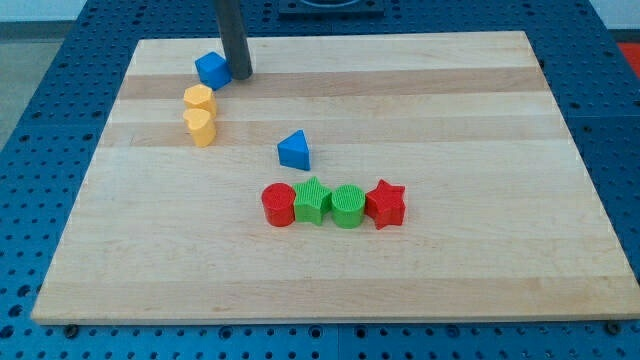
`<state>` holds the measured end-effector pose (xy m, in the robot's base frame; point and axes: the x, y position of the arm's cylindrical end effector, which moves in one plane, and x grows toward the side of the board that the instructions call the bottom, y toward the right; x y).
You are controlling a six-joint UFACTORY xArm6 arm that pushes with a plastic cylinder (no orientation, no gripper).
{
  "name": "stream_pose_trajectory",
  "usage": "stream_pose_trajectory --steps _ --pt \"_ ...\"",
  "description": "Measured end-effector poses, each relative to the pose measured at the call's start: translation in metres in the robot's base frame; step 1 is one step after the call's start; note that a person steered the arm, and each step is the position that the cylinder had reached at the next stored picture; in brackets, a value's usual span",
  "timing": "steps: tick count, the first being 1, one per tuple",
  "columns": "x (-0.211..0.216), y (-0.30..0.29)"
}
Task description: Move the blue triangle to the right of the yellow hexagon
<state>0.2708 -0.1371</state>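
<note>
The dark rod's tip [241, 72] rests at the upper left of the pale wooden tabletop [480, 250], touching a blue cube [212, 69]; there is no pincer. The blue plastic triangle [294, 150] lies mid-frame, well apart from the yellow plastic hexagon [198, 99]. No readable writing.

No readable text, label or number anywhere.

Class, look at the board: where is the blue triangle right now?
The blue triangle lies near the board's middle, just above the row of red and green blocks, to the lower right of the yellow hexagon, apart from my tip.
</note>
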Motion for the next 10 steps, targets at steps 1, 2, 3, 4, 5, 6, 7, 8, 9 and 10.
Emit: stream_pose_trajectory --steps 1,2,3,4,5,6,7,8,9,10 --pt "0.0 -0.008" --pt "0.004 0.029" --pt "0.008 0.089" --pt "0.038 0.122" --pt "0.061 0.128" --pt "0.107 0.129" --pt "0.161 0.129" --pt "0.17 0.129" --pt "0.17 0.129" --pt "0.17 0.121"
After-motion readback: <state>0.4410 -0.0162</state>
